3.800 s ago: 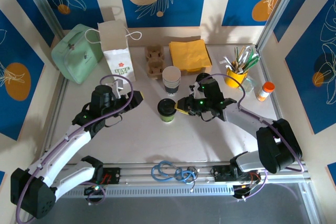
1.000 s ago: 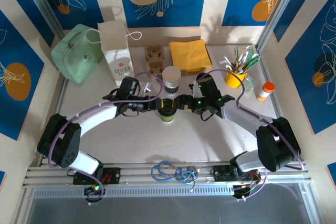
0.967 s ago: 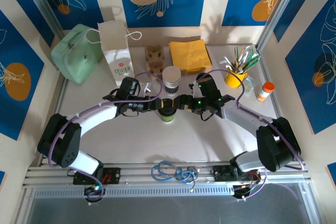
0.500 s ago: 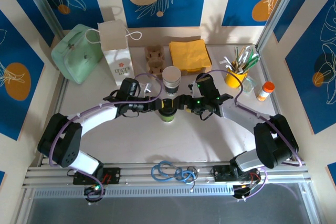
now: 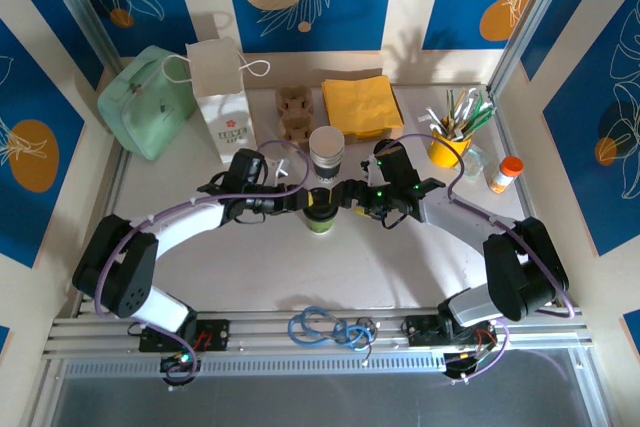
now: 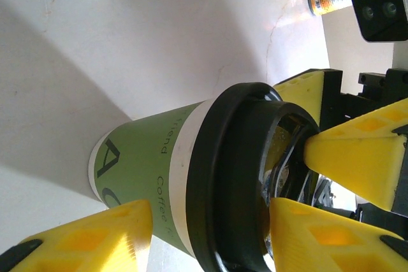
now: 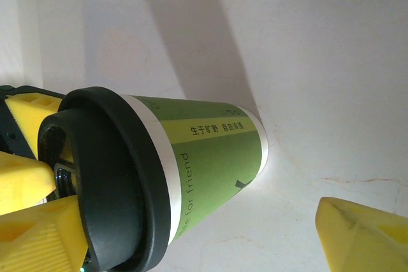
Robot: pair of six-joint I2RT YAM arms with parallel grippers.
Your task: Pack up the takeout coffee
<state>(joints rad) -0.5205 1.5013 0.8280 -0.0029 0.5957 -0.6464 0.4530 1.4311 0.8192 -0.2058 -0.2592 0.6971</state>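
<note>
Upright on the pale worktop (image 5: 300, 267) stands the small light-green paper cup (image 5: 318, 209) with its round black plastic lid. The left tool (image 5: 298, 201) is just left of the cup and half-spread, with both yellow fingers up by the lid. I can't tell whether they touch. The right tool (image 5: 346, 197), just right of the cup, gapes wide and holds nothing. Directly behind the cup is a stack of lidless black-and-white cups (image 5: 326, 152). Farther behind and to the left is a white paper bag (image 5: 220, 97).
</note>
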